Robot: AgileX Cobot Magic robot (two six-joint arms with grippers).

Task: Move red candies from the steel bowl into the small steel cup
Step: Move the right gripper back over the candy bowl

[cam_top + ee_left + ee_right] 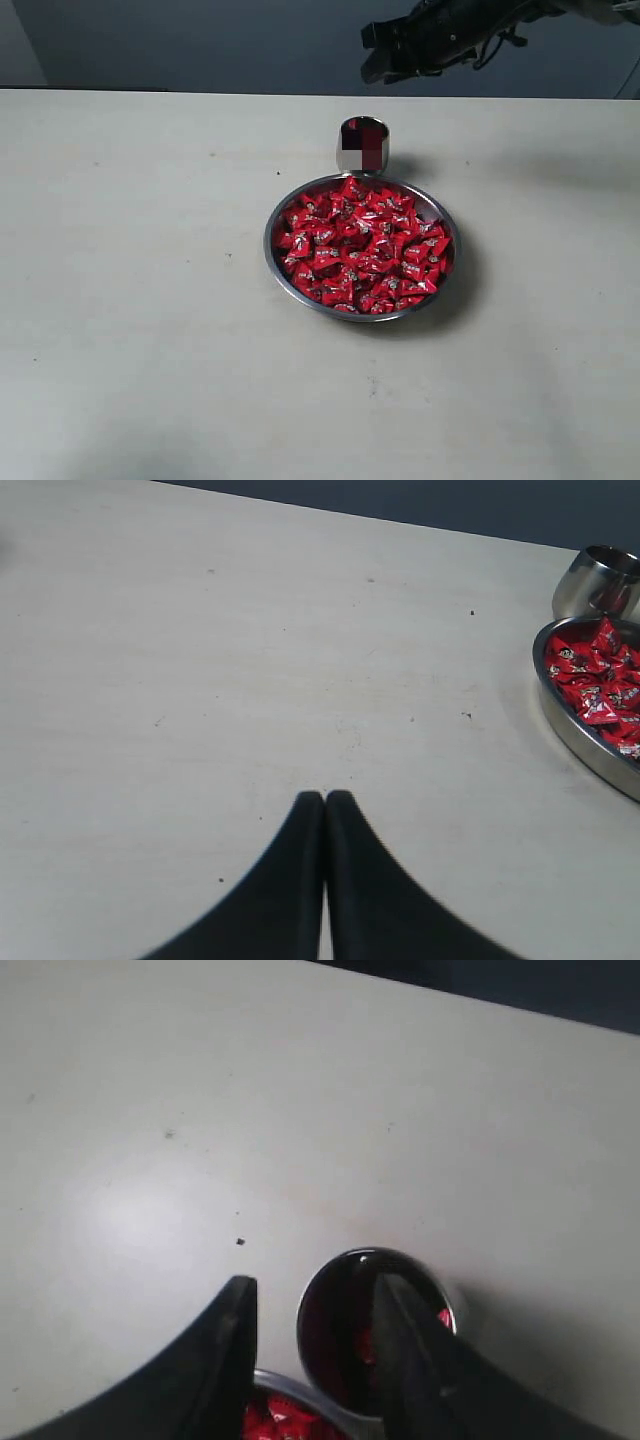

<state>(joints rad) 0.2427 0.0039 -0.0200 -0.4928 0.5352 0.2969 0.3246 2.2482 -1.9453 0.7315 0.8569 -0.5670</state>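
Note:
The steel bowl (280,262) sits mid-table, heaped with red candies (362,245). Just behind it stands the small steel cup (363,145), with red showing inside it. My right gripper (385,50) hangs high above and behind the cup. In the right wrist view this gripper (312,1295) is open with nothing between its fingers; the cup (335,1310) lies below them, and the bowl's rim (300,1385) and a few candies (275,1415) show at the edge. My left gripper (324,796) is shut and empty over bare table, well to the side of the bowl (580,735) and cup (597,580).
The pale table (130,280) spreads wide on every side of the bowl. Its far edge meets a dark backdrop (200,40) behind the cup.

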